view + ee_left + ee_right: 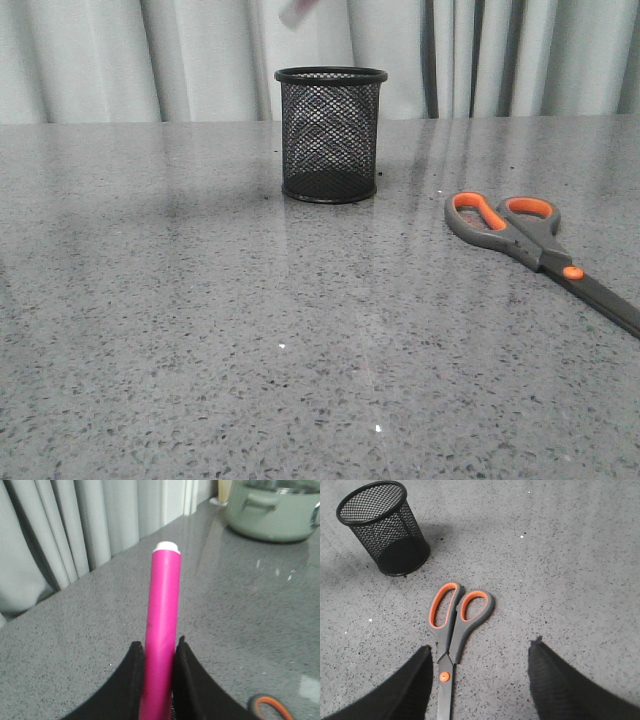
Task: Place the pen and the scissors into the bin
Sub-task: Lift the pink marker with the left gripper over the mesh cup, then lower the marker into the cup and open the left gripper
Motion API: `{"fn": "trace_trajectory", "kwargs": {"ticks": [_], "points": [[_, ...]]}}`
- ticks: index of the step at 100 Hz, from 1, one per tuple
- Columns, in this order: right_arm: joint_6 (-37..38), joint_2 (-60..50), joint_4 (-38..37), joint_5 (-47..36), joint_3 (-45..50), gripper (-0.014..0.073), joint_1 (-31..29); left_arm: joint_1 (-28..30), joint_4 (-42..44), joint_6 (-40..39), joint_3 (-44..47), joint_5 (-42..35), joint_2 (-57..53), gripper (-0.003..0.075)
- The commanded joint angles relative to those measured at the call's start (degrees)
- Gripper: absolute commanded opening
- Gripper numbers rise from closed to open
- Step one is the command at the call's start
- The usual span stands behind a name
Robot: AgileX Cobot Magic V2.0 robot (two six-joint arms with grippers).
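Observation:
My left gripper (159, 649) is shut on the bright pink pen (165, 600), whose small white end points away from the fingers. In the front view only a blurred pale tip (297, 12) shows at the top edge, above the black mesh bin (330, 135), which stands upright at the back middle. The scissors (530, 238) lie flat on the right of the table, with their grey and orange handles toward the bin. My right gripper (481, 647) hovers open above the scissors (451, 630), whose pivot lies close to one finger. The bin (385, 527) stands beyond the handles.
A pale green pot (272, 510) stands on the grey speckled table (200, 330) in the left wrist view. Grey curtains (100, 60) hang behind the table's far edge. An orange scissor handle (270, 707) peeks in beside the left fingers.

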Motion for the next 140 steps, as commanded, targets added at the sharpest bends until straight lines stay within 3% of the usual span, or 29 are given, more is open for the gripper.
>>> {"fn": "trace_trajectory", "kwargs": {"ticks": [1,51,61,76,87,110,119,131,140], "points": [[-0.7,0.3,0.5,-3.0,-2.1,0.0381,-0.4,-1.2,-5.3,1.8,-3.5,-1.7,0.2,-0.0019],[-0.7,0.3,0.5,-2.0,-2.1,0.0381,-0.4,-1.7,-4.0,2.0,-7.4,-1.3,7.1,0.0001],[-0.7,0.3,0.5,-2.0,-2.1,0.0381,-0.4,-1.6,-3.6,2.0,-7.4,-0.1,7.1,0.0098],[-0.7,0.3,0.5,-2.0,-2.1,0.0381,-0.4,-1.5,-3.9,2.0,-7.4,-0.1,7.1,0.0354],[-0.7,0.3,0.5,-2.5,-2.1,0.0381,-0.4,-0.9,-3.9,2.0,-7.4,1.5,5.8,0.0425],[-0.7,0.3,0.5,-3.7,-1.9,0.0381,-0.4,3.6,0.5,0.9,-7.4,5.9,-1.4,0.0395],[-0.7,0.3,0.5,-3.6,-1.9,0.0381,-0.4,6.4,6.9,-5.5,-7.4,7.2,-5.0,0.0277],[-0.7,0.3,0.6,-2.5,-2.1,0.0381,-0.4,11.2,16.3,-12.6,-7.4,15.9,-9.8,-0.0005],[-0.7,0.3,0.9,-2.1,-2.1,0.0381,-0.4,14.8,20.2,-16.5,-7.1,22.0,-13.1,-0.0020]]}}
